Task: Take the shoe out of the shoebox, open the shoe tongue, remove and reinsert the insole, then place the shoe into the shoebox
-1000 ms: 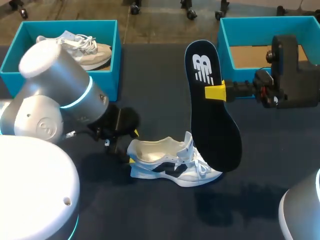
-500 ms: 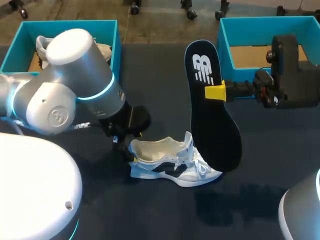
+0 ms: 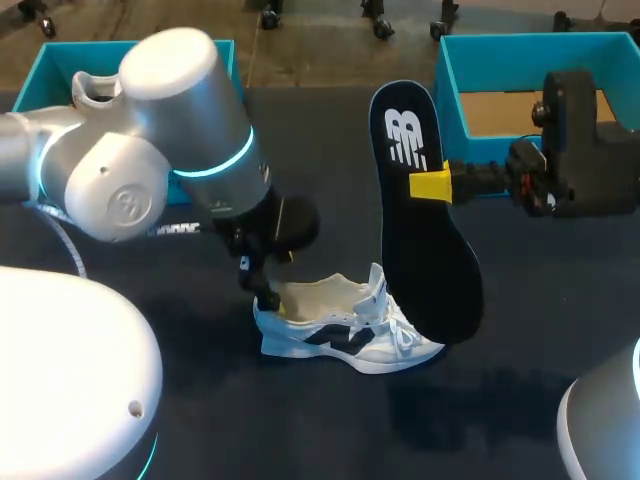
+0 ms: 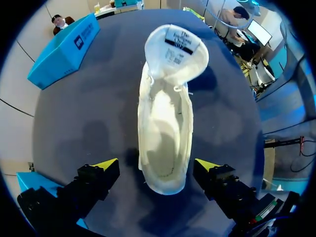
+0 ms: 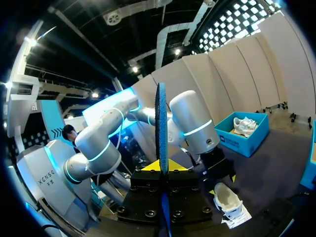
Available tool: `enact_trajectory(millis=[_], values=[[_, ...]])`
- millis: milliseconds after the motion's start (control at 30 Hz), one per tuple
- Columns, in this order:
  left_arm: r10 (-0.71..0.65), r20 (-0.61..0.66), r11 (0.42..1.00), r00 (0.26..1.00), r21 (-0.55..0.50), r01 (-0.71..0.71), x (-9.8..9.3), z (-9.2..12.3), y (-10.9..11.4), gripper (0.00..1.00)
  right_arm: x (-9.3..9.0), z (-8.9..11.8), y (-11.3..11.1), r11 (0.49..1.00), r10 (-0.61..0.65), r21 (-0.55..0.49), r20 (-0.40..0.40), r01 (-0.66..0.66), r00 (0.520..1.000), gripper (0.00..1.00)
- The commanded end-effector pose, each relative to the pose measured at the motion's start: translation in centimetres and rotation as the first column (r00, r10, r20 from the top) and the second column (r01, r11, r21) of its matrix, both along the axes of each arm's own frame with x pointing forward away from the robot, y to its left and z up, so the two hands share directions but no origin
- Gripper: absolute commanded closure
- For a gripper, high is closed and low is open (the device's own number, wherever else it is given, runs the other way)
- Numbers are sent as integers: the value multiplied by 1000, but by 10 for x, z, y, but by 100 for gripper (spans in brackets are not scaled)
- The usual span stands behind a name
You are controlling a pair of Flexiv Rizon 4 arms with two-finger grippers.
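Your left gripper [image 4: 157, 165] gapes wide and empty astride the heel of the shoe [image 3: 345, 335] on the worktop [image 3: 320, 140], and your right gripper [image 3: 432, 185] clamps the insole [image 3: 425, 215] upright over the shoe's toe, so an unbraced shoe could skid at reinsertion.

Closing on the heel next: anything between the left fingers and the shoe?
No. In the left wrist view, only bare table separates the fingers of the open left gripper from the heel of the shoe.

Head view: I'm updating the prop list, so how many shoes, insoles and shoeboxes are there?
Shoes: 2 (table shoe, boxed shoe)
Insoles: 1 (insole)
Shoeboxes: 2 (left shoebox, right shoebox)
Total: 5
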State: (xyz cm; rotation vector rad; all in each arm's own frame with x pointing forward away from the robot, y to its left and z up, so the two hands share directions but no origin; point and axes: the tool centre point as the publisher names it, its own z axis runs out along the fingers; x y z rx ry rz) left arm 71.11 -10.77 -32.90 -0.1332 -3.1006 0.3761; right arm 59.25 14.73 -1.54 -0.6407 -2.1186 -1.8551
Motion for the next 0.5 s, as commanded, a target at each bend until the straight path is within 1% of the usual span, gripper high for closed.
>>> enact_trajectory(millis=[33,200,500], values=[[8,12,1000,1000,17,-8,0,19,-4,0,-1,0,3,1000,-4,-2,-1,4,1000,100],[7,34,1000,999,15,-8,4,20,-17,0,-1,0,3,1000,-4,-2,-1,4,1000,100],[17,67,1000,998,25,-18,22,-4,-44,0,-1,0,3,1000,-4,-2,-1,4,1000,100]])
